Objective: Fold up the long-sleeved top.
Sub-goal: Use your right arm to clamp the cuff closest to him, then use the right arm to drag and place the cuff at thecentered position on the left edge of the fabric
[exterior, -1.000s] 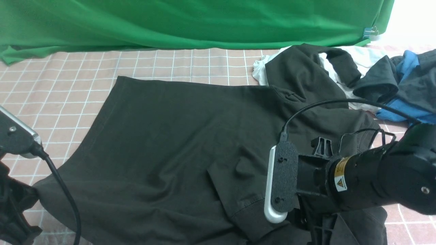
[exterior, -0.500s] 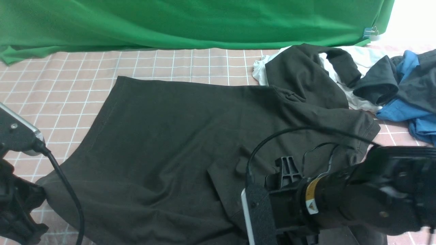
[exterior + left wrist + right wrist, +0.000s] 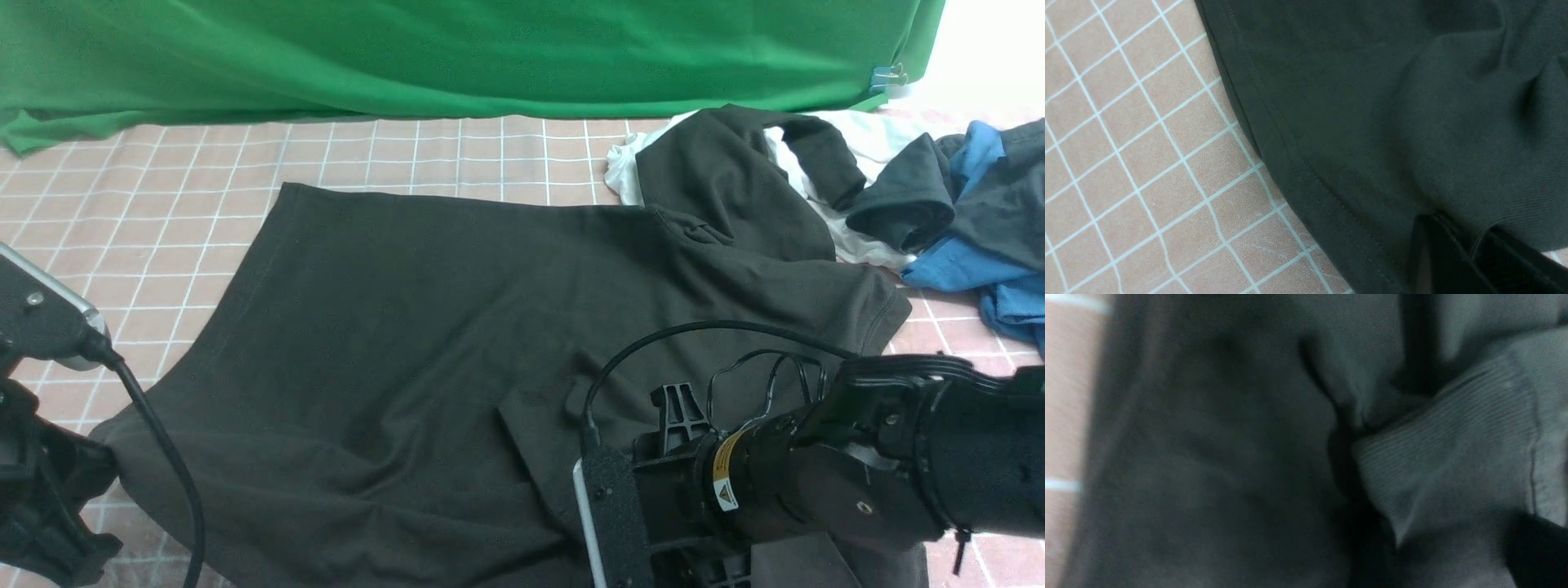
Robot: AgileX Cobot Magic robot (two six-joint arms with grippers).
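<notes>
On pink gridded surface [image 3: 122, 204], long-sleeved top [image 3: 424, 327], smooth black jersey, ribbed band [image 3: 1445, 433]

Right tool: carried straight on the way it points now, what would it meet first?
Most likely the long-sleeved top: its ribbed band lies ahead in the right wrist view, on more of the black cloth. How close is unclear; that picture is blurred.

Lab studio: green backdrop [image 3: 457, 57], gridded tabletop [image 3: 147, 204]
</notes>
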